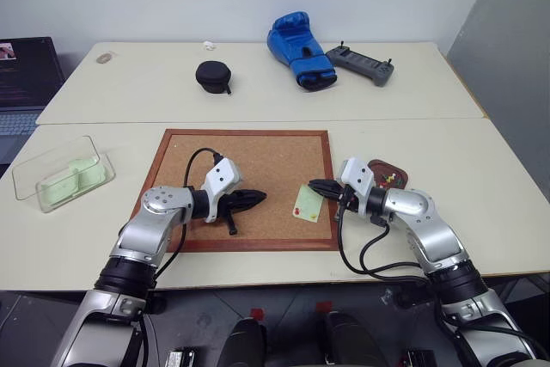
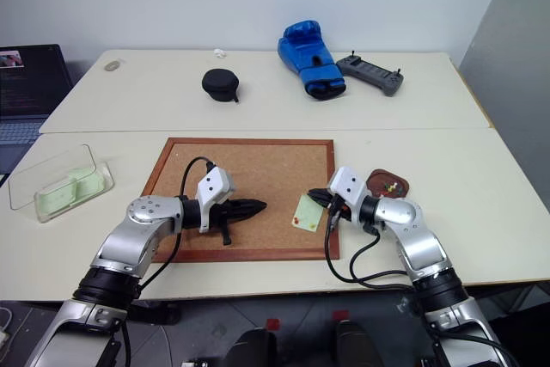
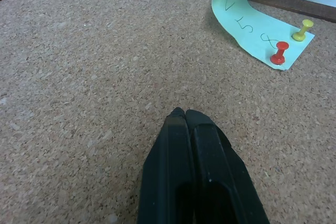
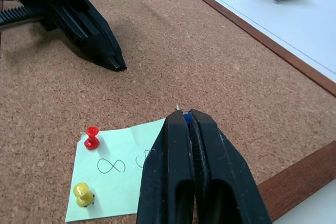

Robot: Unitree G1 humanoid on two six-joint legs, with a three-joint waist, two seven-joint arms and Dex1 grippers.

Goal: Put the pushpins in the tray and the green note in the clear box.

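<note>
On the cork board (image 1: 249,169), near its right edge, the green note (image 4: 118,174) lies pinned by a red pushpin (image 4: 92,137) and a yellow pushpin (image 4: 82,193) — its free corner curls up where the right gripper (image 4: 185,115) hangs just above it, fingers clamped on a blue pushpin (image 4: 187,118) whose metal tip pokes out between them. The left gripper (image 3: 182,112) hovers over bare cork to the left of the note, fingers pressed together and empty. The tray (image 1: 397,169) sits just off the board's right edge with a few pins in it — the clear box (image 1: 39,169) stands well apart at the table's left, pale green slips inside.
</note>
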